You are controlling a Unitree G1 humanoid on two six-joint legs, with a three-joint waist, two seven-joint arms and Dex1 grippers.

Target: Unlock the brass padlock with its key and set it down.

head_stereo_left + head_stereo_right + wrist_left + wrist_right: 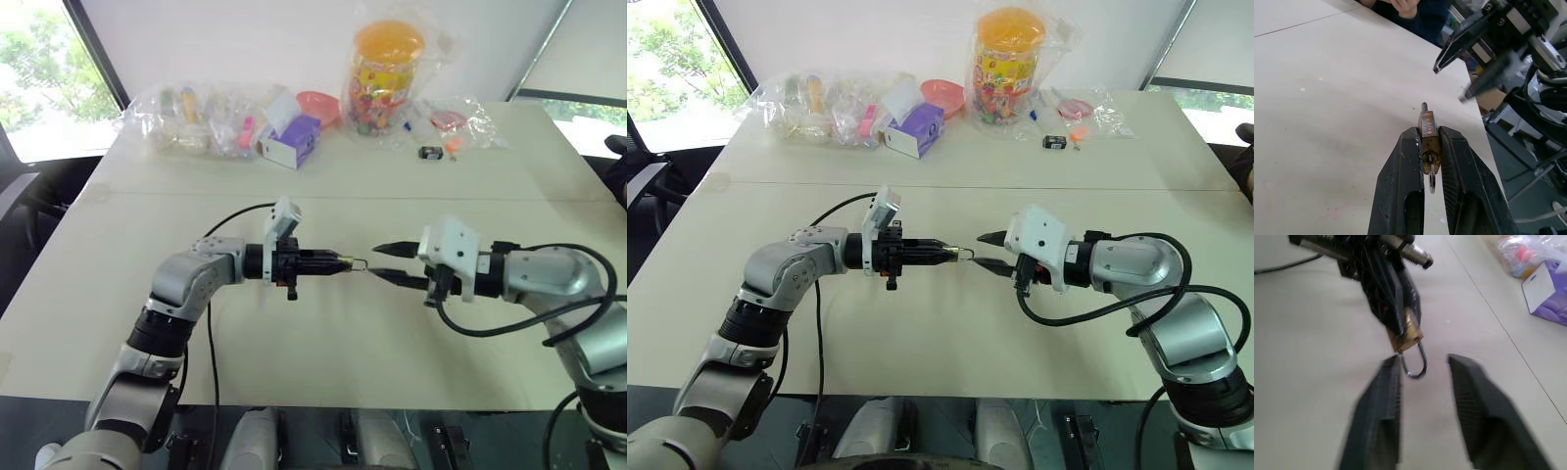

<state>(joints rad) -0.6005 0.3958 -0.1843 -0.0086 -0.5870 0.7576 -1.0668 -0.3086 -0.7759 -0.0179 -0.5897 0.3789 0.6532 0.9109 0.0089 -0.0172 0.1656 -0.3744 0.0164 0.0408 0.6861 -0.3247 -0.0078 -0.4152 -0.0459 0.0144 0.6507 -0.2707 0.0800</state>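
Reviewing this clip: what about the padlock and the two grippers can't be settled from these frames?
- Key: in the left wrist view a small silvery piece hangs under the brass padlock, wedged between the left gripper fingers; too small to identify.
- Shackle: right wrist view shows its loop hanging from the body, but motion blur hides whether its free end is seated.
- Right gripper: fingers apart but smeared by motion; contact with the shackle cannot be told.

The brass padlock [1406, 335] is golden-brown with a silvery shackle. Black fingers [1400, 186] flank it over a cream table [323, 343]. Farther back: a purple-and-white box [291, 140], an orange-lidded jar [385, 78] — multicoloured print — and a pink bowl [319, 104].
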